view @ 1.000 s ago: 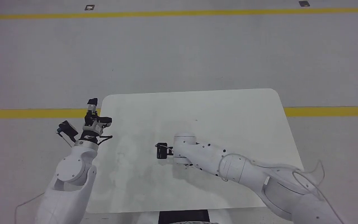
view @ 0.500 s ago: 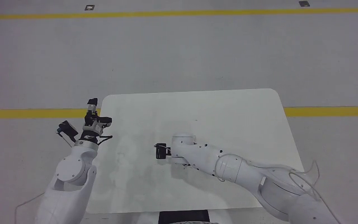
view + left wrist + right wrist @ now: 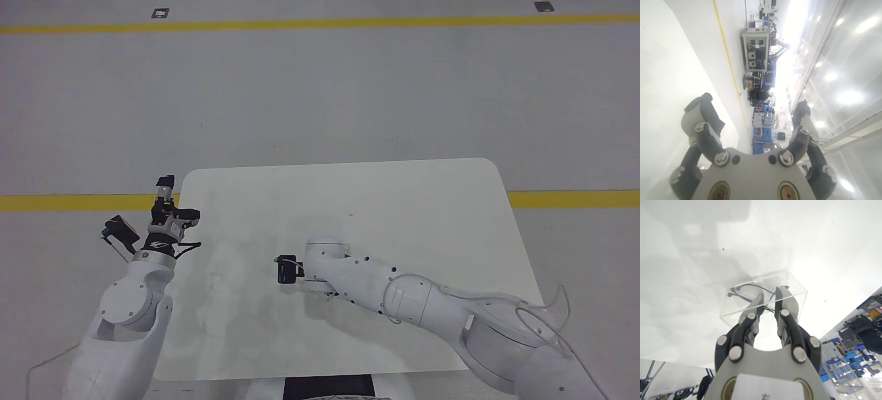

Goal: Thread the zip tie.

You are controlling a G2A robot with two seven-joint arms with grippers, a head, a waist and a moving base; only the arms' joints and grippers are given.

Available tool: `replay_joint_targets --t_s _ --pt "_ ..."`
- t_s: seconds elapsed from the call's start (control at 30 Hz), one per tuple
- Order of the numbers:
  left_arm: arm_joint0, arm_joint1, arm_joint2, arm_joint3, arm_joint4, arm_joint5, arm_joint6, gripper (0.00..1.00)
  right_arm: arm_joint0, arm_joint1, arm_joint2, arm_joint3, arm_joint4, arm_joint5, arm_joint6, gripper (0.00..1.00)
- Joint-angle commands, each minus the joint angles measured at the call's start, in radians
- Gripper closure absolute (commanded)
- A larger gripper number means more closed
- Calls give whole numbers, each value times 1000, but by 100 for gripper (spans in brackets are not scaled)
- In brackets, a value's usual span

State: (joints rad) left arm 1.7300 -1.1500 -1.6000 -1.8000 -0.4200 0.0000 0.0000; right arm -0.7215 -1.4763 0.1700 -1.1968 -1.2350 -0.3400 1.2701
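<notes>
The right pincer (image 3: 771,292) is open and dips into a clear box (image 3: 797,283) that sits on the white counter (image 3: 687,256). In the box lie a few thin black zip ties (image 3: 750,286). One strap crosses the gap between the two fingers, but the fingers are not squeezing it. The left pincer (image 3: 754,102) is open too and holds nothing. It hangs by the left edge of the counter, well apart from the box. I think the job is at its first step, which is picking one tie out. The zip ties look very light, thin and bendy, and their skin is smooth, so one could slip or spring away. They should not break easily. A good place to take hold looks like the middle of a strap. Then the pointed tail and the small square head both stay free for threading. The straps lie crossed, so two might come up together, and the box walls leave little room.
</notes>
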Motion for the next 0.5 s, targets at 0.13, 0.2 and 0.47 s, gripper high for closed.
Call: replay_joint_targets --t_s 0.13,0.2,0.47 --pt "0 0 0 0 0 0 0 0 -1 4 0 -6 0 0 -1 82" --pt "0 0 0 0 0 0 0 0 -2 3 0 -4 2 0 1 82" --pt "0 0 0 0 0 0 0 0 -3 -7 0 8 16 0 10 87"
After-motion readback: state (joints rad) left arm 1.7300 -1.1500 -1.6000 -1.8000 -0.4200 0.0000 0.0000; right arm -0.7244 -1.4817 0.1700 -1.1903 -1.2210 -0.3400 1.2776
